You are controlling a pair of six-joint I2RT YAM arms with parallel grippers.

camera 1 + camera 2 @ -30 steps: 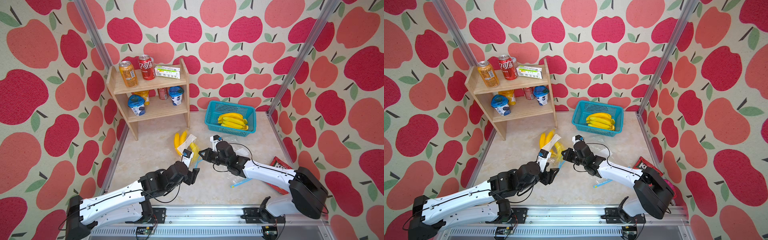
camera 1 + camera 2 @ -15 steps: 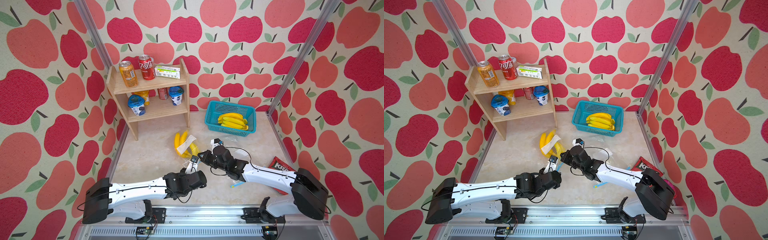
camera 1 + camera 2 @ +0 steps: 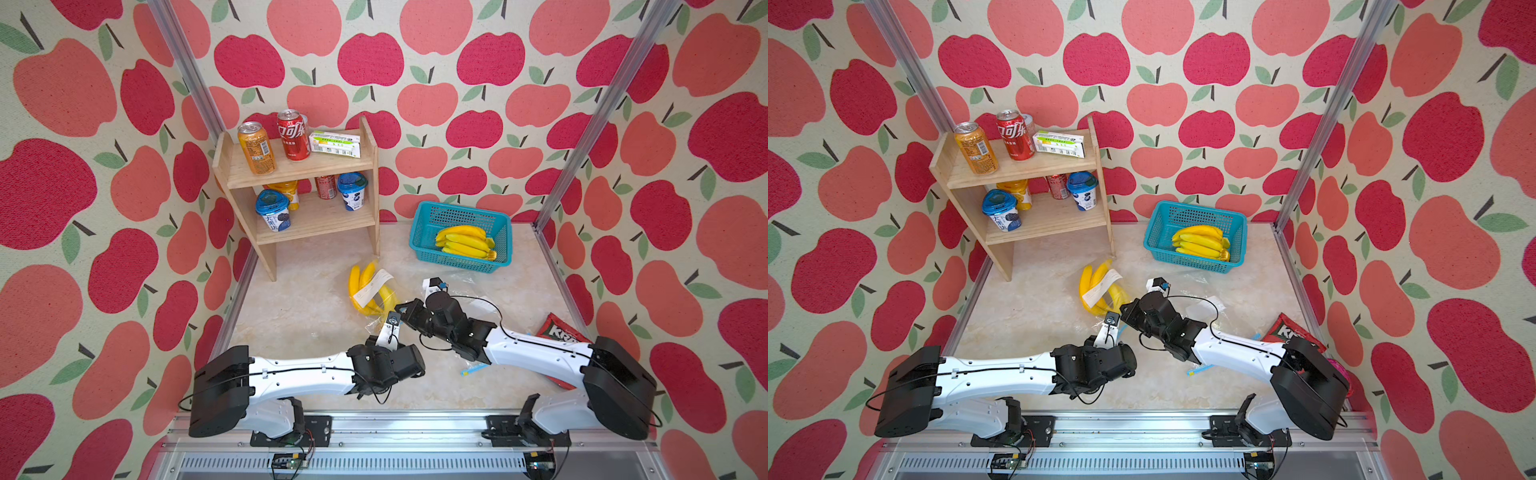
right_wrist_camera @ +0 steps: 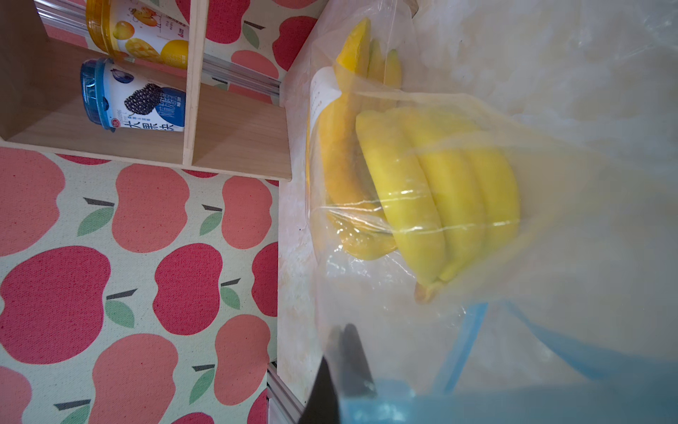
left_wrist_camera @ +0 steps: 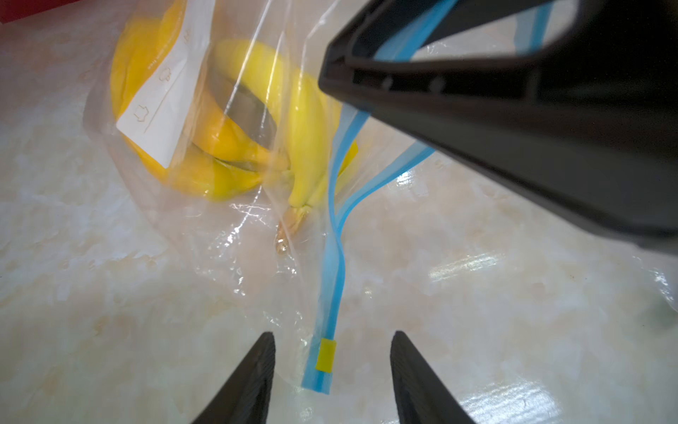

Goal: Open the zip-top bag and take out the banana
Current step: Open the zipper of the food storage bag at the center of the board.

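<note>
A clear zip-top bag [image 3: 376, 297] with a white label lies mid-table in both top views, and a bunch of yellow bananas [image 5: 304, 121] is inside it. My right gripper [image 4: 343, 330] is shut on the bag's blue zip edge [image 4: 466, 330], holding that edge up off the table; in a top view it sits just right of the bag [image 3: 1128, 309]. My left gripper [image 5: 334, 336] is open and low over the table. The end of the zip strip, with its yellow tab [image 5: 325, 355], lies between the fingers without touching either.
A wooden shelf [image 3: 307, 166] with cans and cups stands at the back left. At the back right is a teal basket [image 3: 424, 232] of bananas. A red snack packet [image 3: 561, 332] and another clear bag [image 3: 469, 299] lie by my right arm.
My left arm has dropped low, almost straight down, and its jaws have narrowed. My right gripper has barely moved, still holding the bag's edge.
</note>
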